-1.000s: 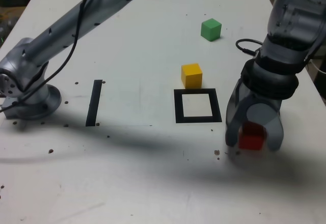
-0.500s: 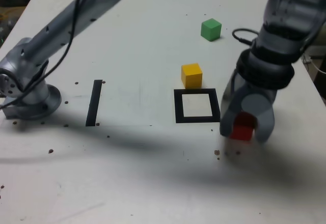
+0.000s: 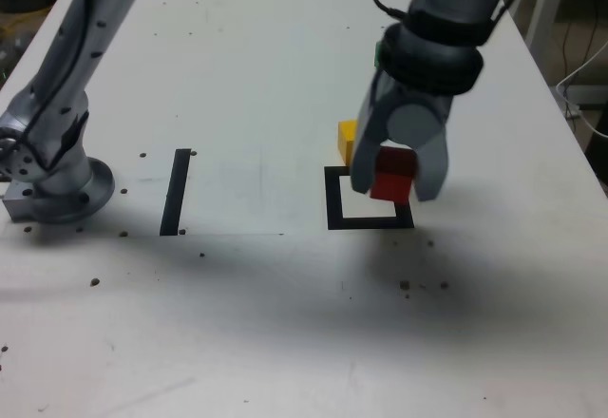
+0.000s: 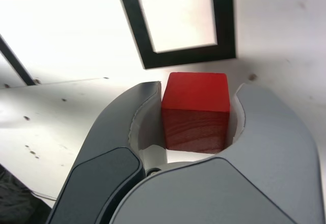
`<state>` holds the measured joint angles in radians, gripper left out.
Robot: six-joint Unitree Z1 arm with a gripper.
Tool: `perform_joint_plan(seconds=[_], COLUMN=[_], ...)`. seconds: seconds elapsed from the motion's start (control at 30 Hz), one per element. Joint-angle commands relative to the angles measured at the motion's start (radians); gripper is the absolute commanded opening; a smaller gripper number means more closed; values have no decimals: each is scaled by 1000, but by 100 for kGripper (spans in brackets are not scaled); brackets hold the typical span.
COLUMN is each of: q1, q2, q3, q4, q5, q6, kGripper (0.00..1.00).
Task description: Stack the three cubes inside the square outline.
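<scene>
My gripper (image 3: pixel 392 182) is shut on the red cube (image 3: pixel 391 174) and holds it in the air over the exterior view's right side of the square outline (image 3: pixel 332 201). The wrist view shows the red cube (image 4: pixel 196 112) clamped between both fingers (image 4: pixel 130 127), with the black square outline (image 4: pixel 181 56) on the table beyond it. The yellow cube (image 3: pixel 346 140) sits just behind the outline, half hidden by my gripper. Of the green cube (image 3: pixel 378 54) only a sliver shows behind my wrist.
A straight black tape strip (image 3: pixel 176 190) lies to the exterior view's left of the outline. The arm's base (image 3: pixel 52 176) stands at the left edge. Small dark specks (image 3: pixel 418 285) dot the white table near the front.
My gripper, already holding the red cube at the exterior view's right, lifted it and carried it up and left to the square outline.
</scene>
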<state>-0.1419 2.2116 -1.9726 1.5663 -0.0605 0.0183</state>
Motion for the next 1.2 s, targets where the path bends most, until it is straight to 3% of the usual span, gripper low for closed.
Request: perform_joint_plan(seconds=[0.0,0.57,1.17], q1=[14,91,115], q2=[-29,-76,-70], q3=[36,292,351], q4=[0,-223,-290], q5=[3,5,-1], q6=[9,61,67], kGripper=[29,29,29])
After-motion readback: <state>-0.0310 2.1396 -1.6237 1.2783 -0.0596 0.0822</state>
